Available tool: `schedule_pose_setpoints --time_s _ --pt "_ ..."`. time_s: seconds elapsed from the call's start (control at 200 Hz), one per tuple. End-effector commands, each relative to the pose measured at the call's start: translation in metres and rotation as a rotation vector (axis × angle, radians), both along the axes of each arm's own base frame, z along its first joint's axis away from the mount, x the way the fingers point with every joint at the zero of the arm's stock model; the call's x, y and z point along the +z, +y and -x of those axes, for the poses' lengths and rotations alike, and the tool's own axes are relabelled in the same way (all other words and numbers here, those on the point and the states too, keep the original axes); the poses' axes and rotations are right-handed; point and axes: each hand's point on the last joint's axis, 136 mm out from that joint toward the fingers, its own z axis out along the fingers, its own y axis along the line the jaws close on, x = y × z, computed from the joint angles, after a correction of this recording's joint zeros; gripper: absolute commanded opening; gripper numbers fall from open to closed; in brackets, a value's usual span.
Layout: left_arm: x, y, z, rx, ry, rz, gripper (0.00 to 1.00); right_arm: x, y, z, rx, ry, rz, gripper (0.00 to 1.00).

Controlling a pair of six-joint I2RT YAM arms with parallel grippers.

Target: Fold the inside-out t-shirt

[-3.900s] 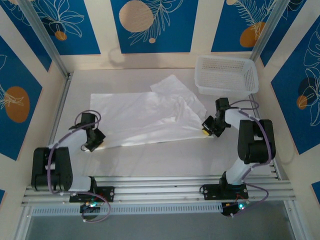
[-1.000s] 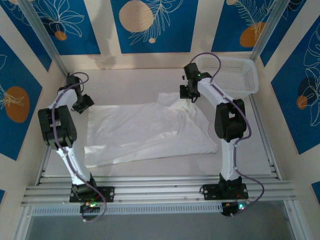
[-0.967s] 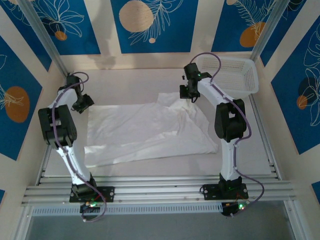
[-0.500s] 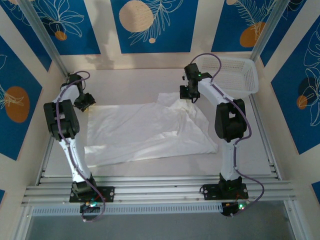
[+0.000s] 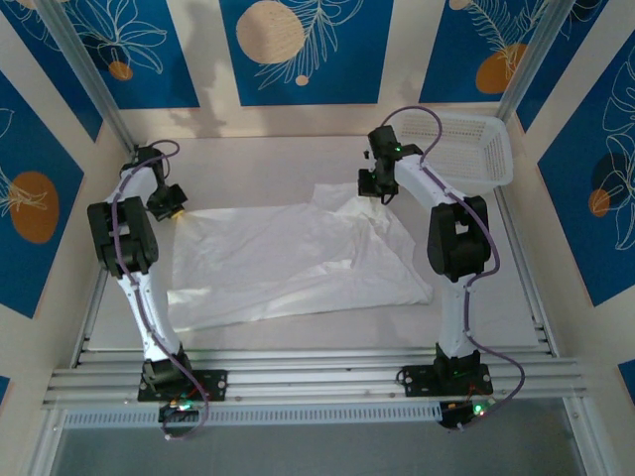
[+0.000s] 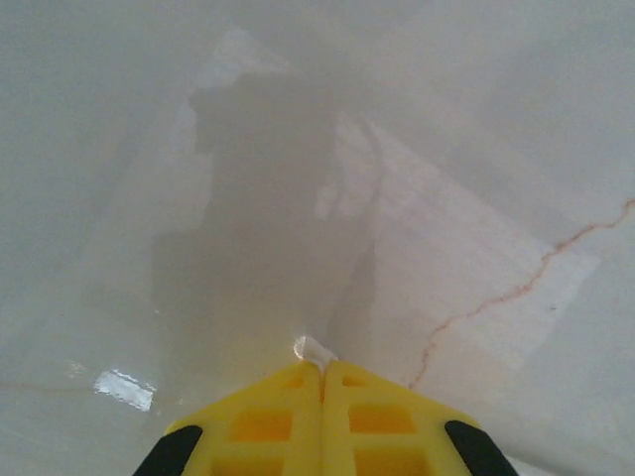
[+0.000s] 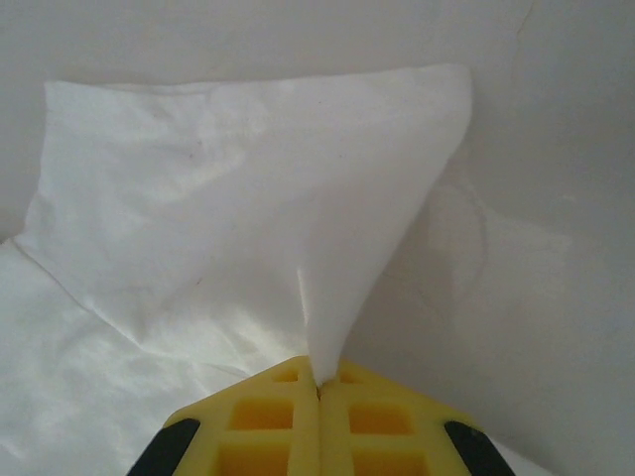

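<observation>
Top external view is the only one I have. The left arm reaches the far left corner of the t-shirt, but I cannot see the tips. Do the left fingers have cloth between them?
Observer: In the left wrist view the left fingers are shut, and just a very small white bit of the t-shirt sticks out at their tips.
Operator: Is the hold on the right side better?
Observer: It looks so. In the right wrist view the right fingers are shut on a wide fold that narrows to a point between them.
Operator: Does that fold lie flat?
Observer: No. It rises toward the tips, and its right edge throws a soft shadow on the table.
</observation>
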Motion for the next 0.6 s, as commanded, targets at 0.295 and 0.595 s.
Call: schedule_pose_setpoints --time_s 0.295,0.595 --pt "0.027 -0.003 0.028 0.069 -0.043 0.007 0.0 -0.001 -0.035 -0.001 -0.098 0.033 -0.083 0.0" --pt "0.083 -0.006 0.051 0.081 -0.145 0.028 0.0 0.036 -0.032 0.009 -0.079 -0.016 -0.123 0.0"
